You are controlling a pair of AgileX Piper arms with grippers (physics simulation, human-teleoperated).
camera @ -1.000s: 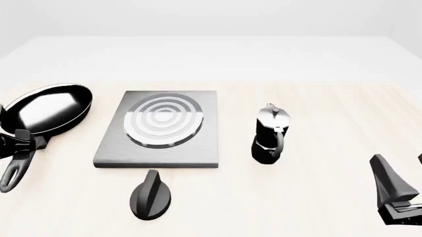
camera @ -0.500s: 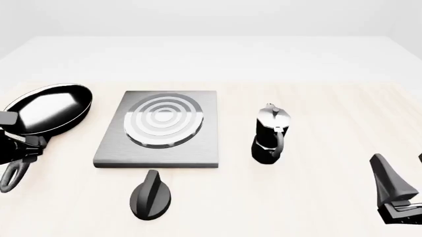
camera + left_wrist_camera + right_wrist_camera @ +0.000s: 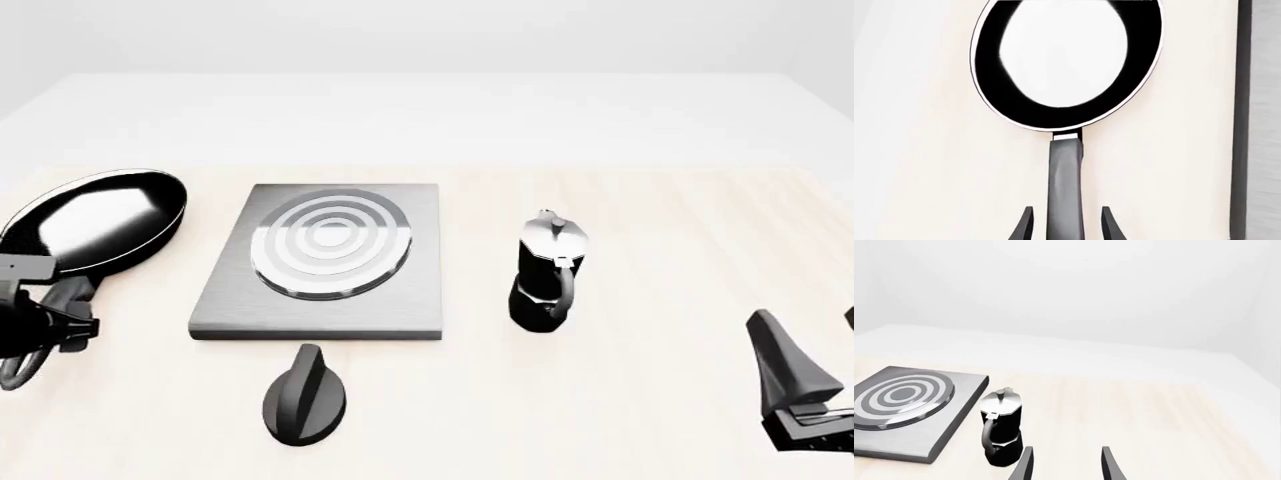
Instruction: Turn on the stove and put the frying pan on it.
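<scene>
1. Grey metal, the stove (image 3: 324,262) lies flat mid-bench, its burner rings bare.
2. Left of it, apart from its edge, the frying pan (image 3: 96,220) rests on the bench, handle (image 3: 1066,186) pointing back toward the arms.
3. Straddling that handle, the left gripper (image 3: 1066,227) has its jaws spread, one each side, not touching it; the grasp looks in hand, and closing comes next.
4. Upright right of the stove stands the moka pot (image 3: 547,270).
5. Untouched before the stove lies the knob (image 3: 306,394).
6. Idle at the near right, the right gripper (image 3: 1066,465) has its jaws spread on nothing.
</scene>
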